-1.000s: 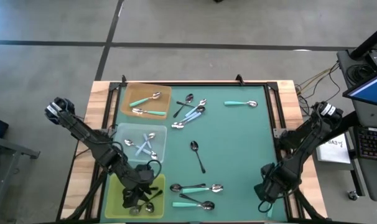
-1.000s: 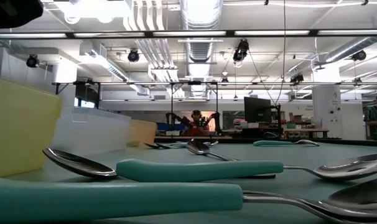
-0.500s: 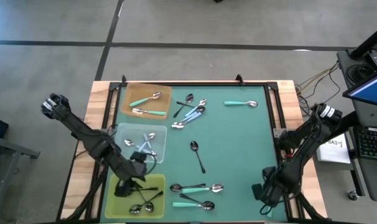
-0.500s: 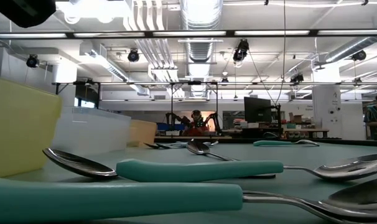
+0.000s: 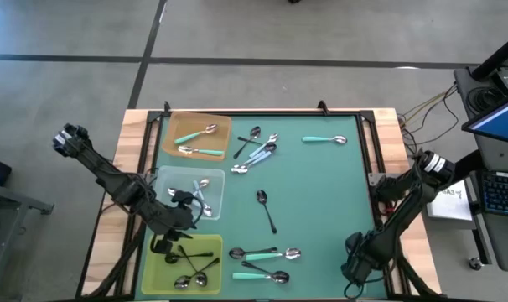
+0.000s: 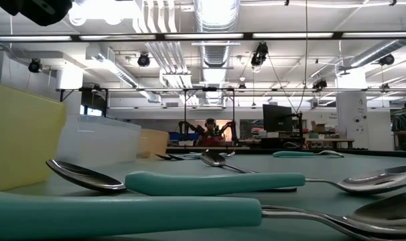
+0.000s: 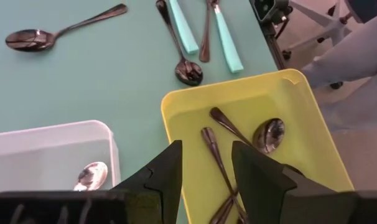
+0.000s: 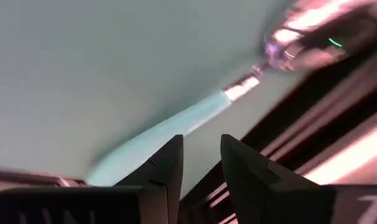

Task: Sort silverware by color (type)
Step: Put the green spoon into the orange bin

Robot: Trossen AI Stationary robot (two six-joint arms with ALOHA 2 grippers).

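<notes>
High view: left hand point(image 5: 163, 244) hangs over the rim of the yellow tray point(image 5: 214, 283) at the near left corner of the green surface point(image 5: 321, 201), fingers point(image 7: 167, 177) released with nothing between them. Black-handled spoons point(image 5: 191, 267) lie crossed in that tray. Just right of it, two mint-handled spoons point(image 5: 262, 264) lie side by side on the surface with a black one beside the upper. Right hand point(image 5: 352, 270) sits low at the near right edge; fingers parted, nothing held, a mint-coloured handle point(image 8: 170, 127) blurred close ahead in its wrist view.

Mid-surface: clear tray point(image 5: 212, 183) holds pale blue spoons point(image 5: 197, 197). A lone black spoon point(image 5: 266, 208) lies apart near the centre.

Far side: tan tray point(image 5: 223, 122) holds two mint spoons point(image 5: 195, 141). Right of it, a loose cluster of mixed spoons point(image 5: 256, 149), black and pale blue, overlapping. One mint spoon point(image 5: 323, 139) lies alone toward the far right.
</notes>
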